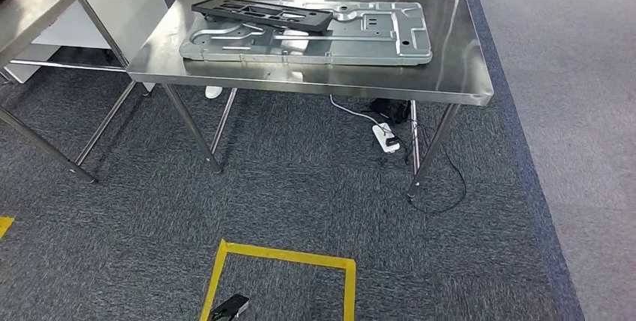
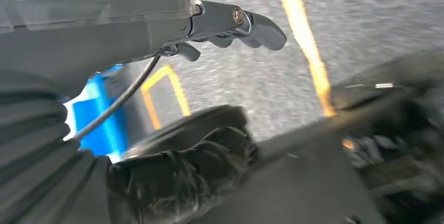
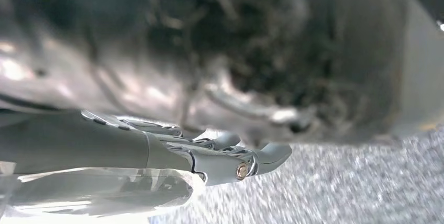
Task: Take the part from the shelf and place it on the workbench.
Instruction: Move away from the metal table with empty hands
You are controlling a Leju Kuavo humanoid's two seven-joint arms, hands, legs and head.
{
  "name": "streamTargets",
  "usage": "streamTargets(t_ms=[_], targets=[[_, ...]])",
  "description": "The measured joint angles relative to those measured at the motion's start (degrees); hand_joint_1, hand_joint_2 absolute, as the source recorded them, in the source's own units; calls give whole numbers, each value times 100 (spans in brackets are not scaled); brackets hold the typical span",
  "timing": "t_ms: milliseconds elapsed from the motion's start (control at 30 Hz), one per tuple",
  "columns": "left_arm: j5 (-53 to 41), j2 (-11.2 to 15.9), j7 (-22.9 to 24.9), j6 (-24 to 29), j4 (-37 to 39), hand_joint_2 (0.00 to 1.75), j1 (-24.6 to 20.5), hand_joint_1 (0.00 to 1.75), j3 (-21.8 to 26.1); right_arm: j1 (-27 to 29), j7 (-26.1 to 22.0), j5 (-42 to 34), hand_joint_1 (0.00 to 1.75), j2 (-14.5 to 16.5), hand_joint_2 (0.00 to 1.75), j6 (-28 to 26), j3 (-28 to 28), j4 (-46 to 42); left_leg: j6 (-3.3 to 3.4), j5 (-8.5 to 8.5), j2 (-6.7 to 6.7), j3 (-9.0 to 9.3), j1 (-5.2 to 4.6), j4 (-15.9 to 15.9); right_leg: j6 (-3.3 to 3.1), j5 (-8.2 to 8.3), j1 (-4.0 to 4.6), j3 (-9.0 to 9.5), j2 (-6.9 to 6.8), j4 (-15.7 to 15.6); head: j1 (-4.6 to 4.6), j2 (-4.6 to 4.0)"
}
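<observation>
In the head view, a second steel table (image 1: 34,2) shows at the far left, with thin legs on the dark grey carpet (image 1: 300,186). Next to it stands the workbench (image 1: 465,73) — a shiny steel bench on four legs. On top lies a big flat grey metal plate (image 1: 375,43) with bumps and holes in it; it covers the middle of the bench and reaches toward the right edge. The black part (image 1: 262,15) is long and thin. It rests on the plate's left half, near the bench's back left corner, and tilts a little across the plate. Under the bench, close to the right front leg, a white power strip (image 1: 385,138) lies on the carpet with a dark cable (image 1: 450,186) looping near it. In front of the bench, yellow tape (image 1: 285,255) marks a box on the floor. To the right, the carpet ends at a paler grey floor (image 1: 570,73). In the left wrist view, the left hand (image 2: 230,25) hangs over the carpet with its fingers bent in a little — it holds nothing, and the picture is too blurry to tell more. In the right wrist view, the right hand (image 3: 225,156) reaches out fairly straight over the carpet, fingers together, with nothing in it.
</observation>
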Motion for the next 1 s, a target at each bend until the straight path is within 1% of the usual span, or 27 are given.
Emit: streamTargets(t_ms=[33,67,100,133,167,200,233,300,333,367,400,433,467,500,533,567,600,633,667,700,733,767,833,867,900,967,1000], targets=[[-29,20,-44,-31,0,175,-26,0,-4,1,-14,-54,0,17,0,56,-11,1,14,-30,-2,7,-2,208,-9,63,19,-83,2,6,-1,0],[-57,34,-61,-50,0,175,-54,0,-10,2,-21,-99,0,35,0,111,-22,1,46,56,-5,109,-12,240,-15,127,41,-169,6,13,-1,-1],[-80,44,-61,-59,0,175,-82,0,-24,2,-12,-128,0,52,0,157,-30,2,101,208,-9,310,-29,62,-20,188,65,-245,13,19,-1,-1],[-93,57,-58,-59,0,175,-114,0,-41,1,15,-143,0,72,0,193,-35,2,182,338,-19,596,-60,-274,-23,247,79,-312,19,24,-1,-1],[-100,77,-54,-55,0,175,-149,0,-56,2,50,-152,0,114,0,219,-37,0,284,378,-27,916,-106,-693,-16,298,94,-365,21,26,3,-1],[-97,91,-51,-49,0,175,-186,0,-68,3,97,-161,0,135,0,232,-40,1,363,354,-31,1192,-145,-1092,-1,344,95,-396,19,24,3,-1],[-94,108,-50,-43,0,175,-221,0,-74,5,139,-176,0,169,0,239,-46,2,413,309,-39,1377,-186,-1376,24,390,86,-410,8,16,4,-1],[-78,116,-49,-37,0,87,-263,0,-85,11,230,-225,0,190,0,241,-73,10,446,328,-41,1464,-215,-1632,98,491,71,-419,-4,-31,-7,-1],[-71,120,-46,-38,0,44,-269,0,-91,16,280,-251,0,204,0,244,-93,15,444,407,-30,1446,-204,-1678,133,504,65,-432,2,-43,-12,-1],[-65,121,-42,-38,0,0,-273,0,-95,19,330,-276,0,204,0,248,-116,20,456,494,-16,1418,-187,-1737,168,420,61,-463,14,0,-14,-1],[-66,122,-37,-39,0,0,-275,0,-97,24,372,-296,0,209,0,257,-135,25,465,585,-2,1377,-166,-1791,199,231,60,-519,25,137,-13,-1],[-72,122,-32,-39,0,0,-278,0,-99,24,407,-313,0,210,0,266,-152,28,472,657,10,1318,-158,-1808,226,-45,41,-598,32,379,-9,-1],[-79,122,-30,-38,0,0,-280,0,-101,24,432,-330,0,210,0,275,-164,30,487,720,11,1229,-159,-1804,258,-332,29,-689,32,712,-8,-1],[-86,122,-29,-32,0,0,-279,0,-103,24,457,-345,0,210,0,281,-173,32,488,779,14,1130,-157,-1785,289,-519,15,-759,31,1047,-7,-1],[-92,122,-27,-23,0,0,-278,0,-104,24,478,-359,0,210,0,281,-184,34,475,836,18,1024,-150,-1753,323,-564,-2,-778,30,1293,-8,0],[-95,122,-26,-10,0,0,-276,0,-106,24,496,-375,0,209,0,281,-201,36,455,887,23,906,-138,-1709,356,-479,-20,-722,27,1396,-9,0],[-97,122,-24,3,0,0,-275,0,-107,25,513,-393,0,209,0,284,-221,38,428,929,26,788,-121,-1650,388,-314,-40,-570,24,1311,-9,0],[-100,122,-22,13,0,0,-275,0,-108,24,526,-415,0,208,0,299,-243,39,397,962,27,673,-103,-1573,417,-170,-63,-327,17,1061,-8,-1],[-103,123,-22,19,0,0,-276,0,-108,18,537,-436,0,208,0,327,-263,39,363,984,27,560,-95,-1481,441,-142,-74,-45,13,707,-5,-1],[-108,124,-22,20,0,0,-278,0,-108,11,543,-451,0,208,0,362,-279,39,328,1001,27,470,-92,-1392,426,-189,-70,187,18,382,-9,-1],[-113,124,-22,20,0,0,-282,0,-108,5,545,-461,0,208,0,401,-292,39,292,1023,28,409,-94,-1323,395,-270,-61,331,22,143,-15,-1],[-118,124,-22,14,0,0,-287,0,-108,2,544,-463,0,208,0,430,-302,39,256,1051,29,374,-98,-1284,348,-341,-43,377,30,22,-22,-1],[-138,132,-20,-8,0,0,-296,0,-109,6,538,-462,0,213,0,466,-314,40,187,1092,24,355,-82,-1253,227,-298,-39,317,19,4,-27,-1],[-148,139,-17,-22,0,0,-300,0,-110,6,537,-461,0,218,0,475,-315,42,150,1008,16,323,-70,-1192,175,-248,-45,283,9,2,-31,-1],[-157,147,-13,-32,0,0,-305,0,-111,6,539,-463,0,222,0,485,-316,44,112,818,8,270,-56,-1040,125,-189,-55,233,-4,-4,-40,-1],[-163,155,-8,-41,0,0,-317,0,-113,4,571,-498,0,226,0,528,-319,46,41,235,-3,109,-32,-456,70,-62,-62,86,-18,-3,-62,-1],[-165,155,-9,-39,0,0,-320,0,-113,5,604,-528,0,226,0,553,-321,46,18,6,-3,45,-20,-114,61,3,-62,7,-21,1,-67,-1]])
